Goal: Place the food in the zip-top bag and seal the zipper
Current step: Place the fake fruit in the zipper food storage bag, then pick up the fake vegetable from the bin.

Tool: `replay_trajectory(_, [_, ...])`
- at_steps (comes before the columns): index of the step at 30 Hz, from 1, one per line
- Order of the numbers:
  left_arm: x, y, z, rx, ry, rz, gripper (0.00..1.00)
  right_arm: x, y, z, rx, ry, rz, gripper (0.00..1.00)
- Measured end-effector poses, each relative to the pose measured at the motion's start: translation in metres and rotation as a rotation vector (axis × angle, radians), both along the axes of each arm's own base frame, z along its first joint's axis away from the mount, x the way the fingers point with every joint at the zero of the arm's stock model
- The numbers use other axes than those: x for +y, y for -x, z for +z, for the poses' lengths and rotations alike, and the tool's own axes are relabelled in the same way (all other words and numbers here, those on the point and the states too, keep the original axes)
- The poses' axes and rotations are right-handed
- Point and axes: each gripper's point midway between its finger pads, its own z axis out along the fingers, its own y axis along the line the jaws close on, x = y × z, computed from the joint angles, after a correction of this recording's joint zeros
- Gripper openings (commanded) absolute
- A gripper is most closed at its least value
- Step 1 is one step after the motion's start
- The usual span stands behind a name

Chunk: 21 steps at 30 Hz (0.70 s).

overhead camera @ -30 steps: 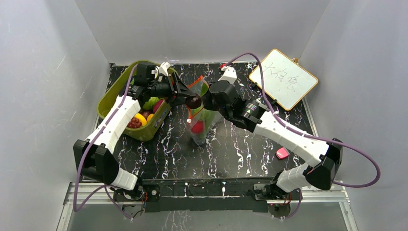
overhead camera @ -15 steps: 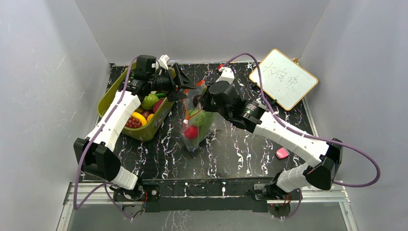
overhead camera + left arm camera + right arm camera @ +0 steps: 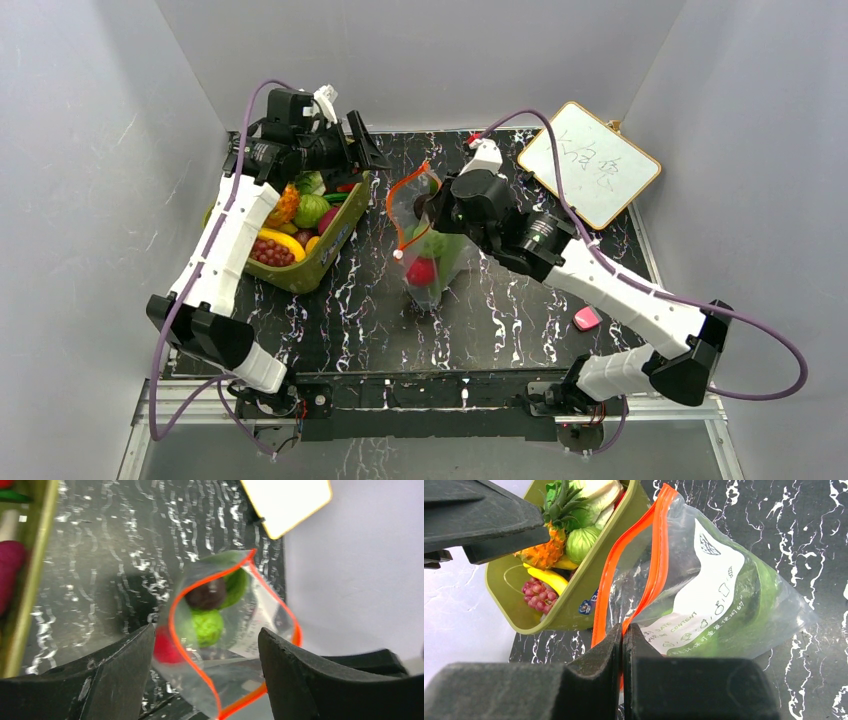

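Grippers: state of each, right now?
Left gripper: open, empty.
Right gripper: shut on the zipper of the bag.

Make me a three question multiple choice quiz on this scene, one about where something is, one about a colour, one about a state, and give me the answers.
1. Where does the white board lie?
A. at the far right corner of the table
B. at the near left edge
C. between the arm bases

2. What colour is the strip along the mouth of the bag?
A. blue
B. white
C. red-orange

3. What is the right gripper doing?
A. hanging open over bare table
B. shut on the strip
C. gripping a red fruit

Answers:
1 A, the top view shows it at the far right, beyond the right arm.
2 C, both wrist views show it red-orange.
3 B, in the right wrist view its jaws are pressed together with the strip between them.
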Motion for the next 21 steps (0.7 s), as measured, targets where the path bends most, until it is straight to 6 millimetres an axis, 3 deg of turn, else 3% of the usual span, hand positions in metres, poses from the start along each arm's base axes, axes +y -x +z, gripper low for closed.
replay_trajectory(5, [0.026,-0.006,-0.015,0.001,-0.157,0.062,0.7,-0.012,0.006,0.003,-0.016,0.005,-0.005,0.0])
replay_trajectory(16, [0.109,-0.048,-0.094,0.213,-0.378,0.282,0.66,-0.023,0.012,-0.003,-0.021,0.067,0.009,0.0])
replay_trajectory(21, [0.124,-0.057,-0.119,0.265,-0.447,0.324,0.69,-0.024,0.014,-0.005,-0.013,0.079,0.017,0.0])
